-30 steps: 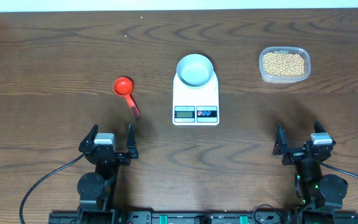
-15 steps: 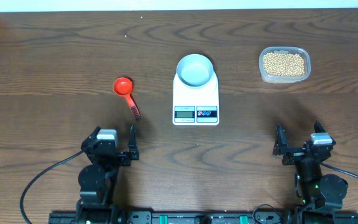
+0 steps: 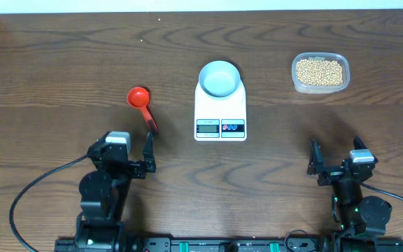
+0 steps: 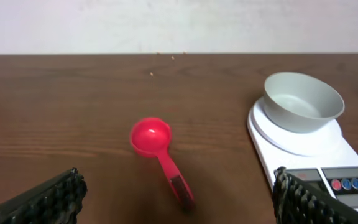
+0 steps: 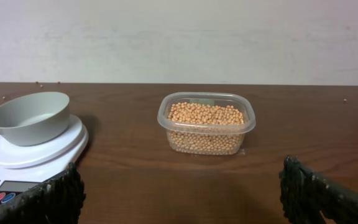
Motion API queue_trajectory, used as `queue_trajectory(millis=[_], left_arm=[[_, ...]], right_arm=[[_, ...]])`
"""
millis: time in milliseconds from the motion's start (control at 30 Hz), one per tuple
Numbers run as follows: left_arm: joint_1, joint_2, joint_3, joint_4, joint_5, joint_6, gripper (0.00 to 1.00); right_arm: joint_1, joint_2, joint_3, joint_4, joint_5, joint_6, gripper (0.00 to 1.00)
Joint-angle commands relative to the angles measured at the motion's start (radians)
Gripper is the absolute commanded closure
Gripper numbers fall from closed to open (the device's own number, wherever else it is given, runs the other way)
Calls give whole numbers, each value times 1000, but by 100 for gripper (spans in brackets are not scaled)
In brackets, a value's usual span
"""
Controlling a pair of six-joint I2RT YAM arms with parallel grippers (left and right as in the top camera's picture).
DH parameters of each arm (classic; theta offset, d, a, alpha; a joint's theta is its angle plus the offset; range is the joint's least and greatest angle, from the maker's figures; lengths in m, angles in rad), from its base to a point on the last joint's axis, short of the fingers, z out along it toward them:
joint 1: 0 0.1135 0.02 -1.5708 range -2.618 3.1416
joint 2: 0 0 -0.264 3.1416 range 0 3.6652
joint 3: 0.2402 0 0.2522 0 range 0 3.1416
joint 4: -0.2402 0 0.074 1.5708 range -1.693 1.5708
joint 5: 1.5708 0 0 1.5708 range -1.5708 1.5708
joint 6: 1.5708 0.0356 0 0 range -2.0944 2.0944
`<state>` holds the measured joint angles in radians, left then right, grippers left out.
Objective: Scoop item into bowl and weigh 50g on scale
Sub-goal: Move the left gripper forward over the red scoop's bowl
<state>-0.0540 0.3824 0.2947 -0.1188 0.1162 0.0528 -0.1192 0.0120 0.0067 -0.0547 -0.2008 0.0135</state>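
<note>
While edging up-frame toward scoop (image 3: 144, 108): left gripper (image 3: 123, 150) spread, newly nearer; right gripper (image 3: 336, 157) spread, idle; pickup likely beginning.

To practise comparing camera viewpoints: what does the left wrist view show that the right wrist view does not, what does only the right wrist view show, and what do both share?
Only the left wrist view shows the red scoop, lying on the table left of the scale. Only the right wrist view shows the clear container filled with beans, standing right of the scale. Both show the empty bowl sitting on the scale, the dark wooden table and a pale wall behind.
</note>
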Motion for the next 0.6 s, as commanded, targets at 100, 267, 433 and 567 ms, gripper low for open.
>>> queue_trajectory(millis=[100,267,433,567], left_arm=[[4,101,118,-51,34,6,2],[4,183,223,-134,34,2,2],[4,260,327,-222,35,-1,2],[4,337,418,-289,61,-2,2]], right_arm=[[10,-6,-1,-5,8,-11,1],[10,-6,-1,-5,8,-11,1],[10,-6,-1,-5,8,-11,1],[10,-6,-1,-5,8,-11,1]])
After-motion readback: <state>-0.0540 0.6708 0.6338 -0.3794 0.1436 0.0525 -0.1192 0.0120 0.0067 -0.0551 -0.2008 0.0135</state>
